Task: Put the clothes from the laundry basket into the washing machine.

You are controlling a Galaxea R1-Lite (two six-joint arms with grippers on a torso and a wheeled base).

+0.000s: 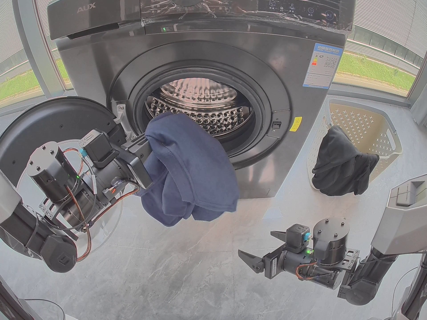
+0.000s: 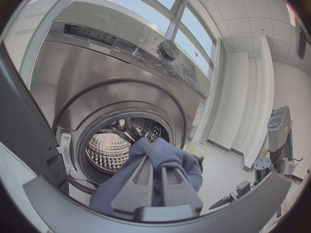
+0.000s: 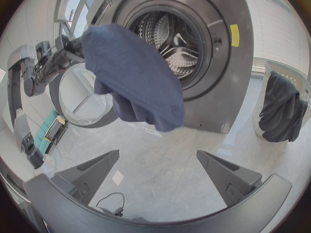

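Note:
My left gripper (image 1: 143,155) (image 2: 157,161) is shut on a navy blue garment (image 1: 191,170) (image 2: 171,152) (image 3: 136,78). The cloth hangs in the air just in front of the washing machine's open drum (image 1: 200,98) (image 2: 110,146) (image 3: 168,39), at the lower left of the opening. A black garment (image 1: 340,165) (image 3: 282,110) is draped over the front rim of the cream laundry basket (image 1: 369,130) (image 3: 275,70), which stands on the floor to the machine's right. My right gripper (image 1: 257,245) (image 3: 157,152) hangs open low over the floor, right of the navy garment, holding nothing.
The machine's round door (image 1: 49,125) (image 3: 84,94) stands swung open to the left, behind my left arm. Grey floor (image 1: 187,263) lies bare between the two arms. Windows and a wall enclose the machine on both sides.

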